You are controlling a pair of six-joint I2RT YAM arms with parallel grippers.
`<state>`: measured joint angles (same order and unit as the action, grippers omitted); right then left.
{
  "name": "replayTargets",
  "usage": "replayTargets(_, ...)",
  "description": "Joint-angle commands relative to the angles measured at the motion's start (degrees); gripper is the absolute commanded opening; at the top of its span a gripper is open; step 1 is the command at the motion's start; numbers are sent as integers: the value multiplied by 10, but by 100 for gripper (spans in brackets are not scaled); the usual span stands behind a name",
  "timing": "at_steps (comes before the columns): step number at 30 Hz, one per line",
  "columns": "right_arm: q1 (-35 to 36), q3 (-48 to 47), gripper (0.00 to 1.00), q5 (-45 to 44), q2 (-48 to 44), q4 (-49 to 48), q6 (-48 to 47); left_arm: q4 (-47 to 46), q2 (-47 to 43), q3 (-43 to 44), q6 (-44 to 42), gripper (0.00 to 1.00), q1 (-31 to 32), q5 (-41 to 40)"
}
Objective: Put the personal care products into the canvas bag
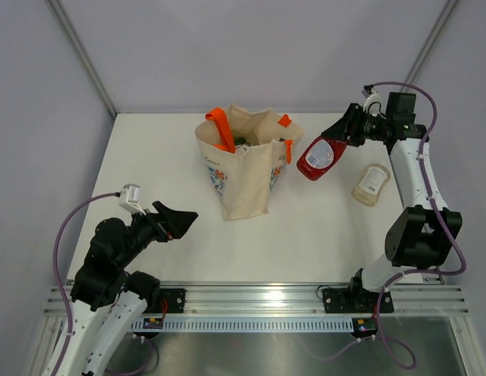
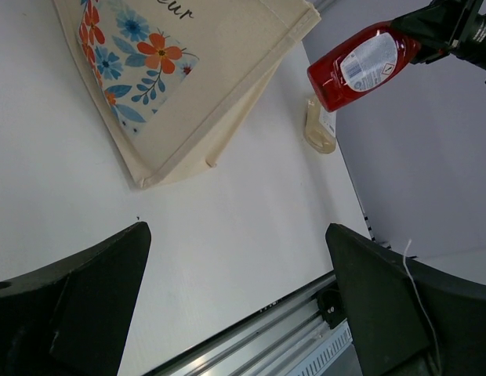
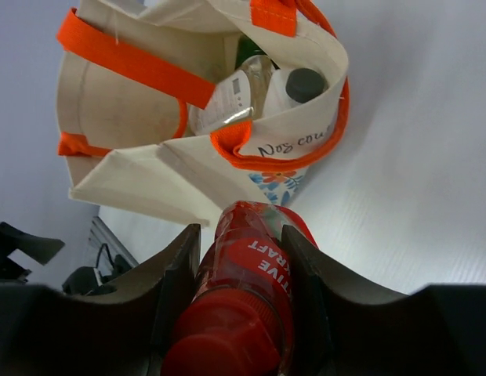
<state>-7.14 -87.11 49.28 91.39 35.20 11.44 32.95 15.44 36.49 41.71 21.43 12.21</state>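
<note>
The canvas bag (image 1: 247, 176) stands upright mid-table with its mouth open and orange handles (image 1: 221, 125) hanging over the rim. My right gripper (image 1: 346, 129) is shut on the neck end of a red bottle (image 1: 321, 157) and holds it off the table, just right of the bag. In the right wrist view the red bottle (image 3: 247, 290) sits between both fingers, below the bag (image 3: 125, 102). Inside the bag lie a grey-capped bottle (image 3: 304, 84) and a labelled bottle (image 3: 235, 98). A pale beige bottle (image 1: 371, 185) lies on the table. My left gripper (image 1: 180, 219) is open and holds nothing.
The bag's floral print (image 2: 141, 55) faces my left arm. The aluminium rail (image 1: 259, 296) runs along the near table edge. Grey walls close in the back and sides. The beige bottle (image 2: 320, 129) lies near the right table edge.
</note>
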Motion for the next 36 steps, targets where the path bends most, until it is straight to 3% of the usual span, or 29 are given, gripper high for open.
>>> replayTargets(1,6,-61,0,94,16,-85,111,0,-1,2,9,99,-1,-1)
replayTargets(6,20,-95,0,139,43,-209,273,-17,13,-3,14,99,-1,-14)
replayTargets(11,42,-159,0,173,82,-411,476,-42,39,-3,13,99,-1,-16)
replayTargets(13,53,-210,0,166,108,-445,503,-54,51,-7,13,99,-1,-17)
replayTargets(16,91,-287,0,145,155,-416,483,-75,63,-17,20,99,-1,-16)
replayTargets(24,215,-405,0,120,294,-318,301,-71,92,0,15,99,0,-5)
replayTargets(26,229,-419,0,108,305,-236,206,-64,92,7,8,99,0,2)
replayTargets(27,244,-436,0,106,309,-166,92,-58,88,7,8,99,-1,8)
replayTargets(28,249,-436,3,106,307,-134,57,-57,84,4,8,99,-1,11)
replayTargets(30,259,-438,22,94,293,-31,-18,-60,68,-3,14,99,0,16)
replayTargets(31,261,-436,33,80,284,2,-86,-62,61,-11,14,99,0,19)
replayTargets(32,265,-431,56,54,275,49,-112,-63,55,-14,16,99,0,19)
replayTargets(34,278,-413,74,30,245,88,-194,-63,39,-20,14,99,0,22)
replayTargets(35,282,-408,94,8,237,123,-214,-62,37,-20,13,99,0,24)
replayTargets(36,287,-396,99,-4,220,137,-228,-58,35,-19,11,99,0,26)
